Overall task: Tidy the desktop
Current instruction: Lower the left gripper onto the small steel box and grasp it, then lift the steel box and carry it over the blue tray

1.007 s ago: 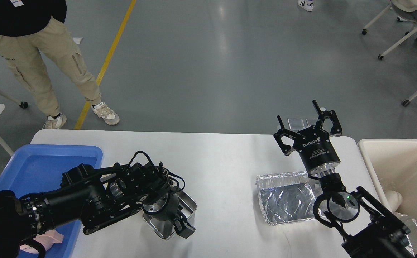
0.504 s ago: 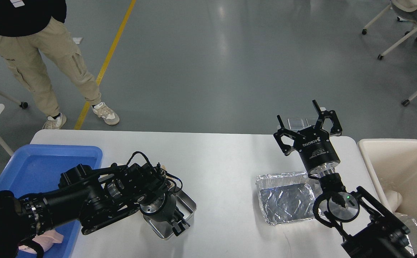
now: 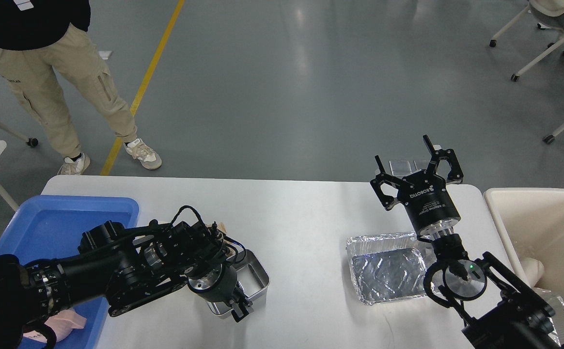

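Our left gripper (image 3: 238, 305), its finger state unclear, is at the steel tray (image 3: 253, 276) on the worktop (image 3: 301, 218); our right gripper (image 3: 417, 169) stays spread, idle.

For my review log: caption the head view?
Left hand at steel tray; right hand open above foil tray.

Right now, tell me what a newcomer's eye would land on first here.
Probably the right tool, raised with its fingers spread above the far right of the white desktop, just beyond a shiny foil tray. Next, the left tool, bent low over a small metal tin near the front edge, beside the blue tray at the left.
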Controlling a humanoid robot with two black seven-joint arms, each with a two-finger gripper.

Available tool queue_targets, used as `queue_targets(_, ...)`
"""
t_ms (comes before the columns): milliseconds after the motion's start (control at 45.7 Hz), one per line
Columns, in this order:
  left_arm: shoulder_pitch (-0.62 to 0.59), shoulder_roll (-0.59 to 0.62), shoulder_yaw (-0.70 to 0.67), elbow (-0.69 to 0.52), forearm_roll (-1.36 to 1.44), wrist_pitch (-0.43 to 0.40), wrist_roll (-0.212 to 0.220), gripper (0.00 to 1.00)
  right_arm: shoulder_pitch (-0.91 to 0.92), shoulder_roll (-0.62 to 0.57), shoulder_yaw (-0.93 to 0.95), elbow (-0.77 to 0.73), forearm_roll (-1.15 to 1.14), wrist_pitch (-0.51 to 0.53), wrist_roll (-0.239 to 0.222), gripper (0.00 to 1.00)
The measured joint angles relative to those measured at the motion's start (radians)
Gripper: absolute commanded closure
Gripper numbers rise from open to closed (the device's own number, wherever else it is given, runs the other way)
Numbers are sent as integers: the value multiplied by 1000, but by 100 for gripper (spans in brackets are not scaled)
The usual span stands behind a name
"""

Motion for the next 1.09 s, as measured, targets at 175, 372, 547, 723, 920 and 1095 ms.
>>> queue_targets(175, 0, 3, -2, -1, 12, 5, -8, 100, 0, -3, -1, 0, 0, 0, 0, 0)
queue_targets(372, -5, 7, -23, -19, 5, 5, -26, 100, 0, -3, -3, -2, 0, 0, 0, 0)
queue_targets(547, -33, 35, -78, -80, -25, -11, -35, 100, 5, -3, -5, -10, 0, 0, 0, 0)
queue_targets(723, -59, 91, -144, -173, -57, -42, -37, 100, 8, 0, -5, -12, 0, -2, 0, 0)
queue_targets(920, -66, 169, -205, -273, -67, -58, -37, 99, 8, -4, -5, -12, -1, -5, 0, 0)
queue_targets(1095, -67, 242, -317, -335, -87, -72, -38, 99, 8, -6, -6, -12, -2, -5, 0, 0)
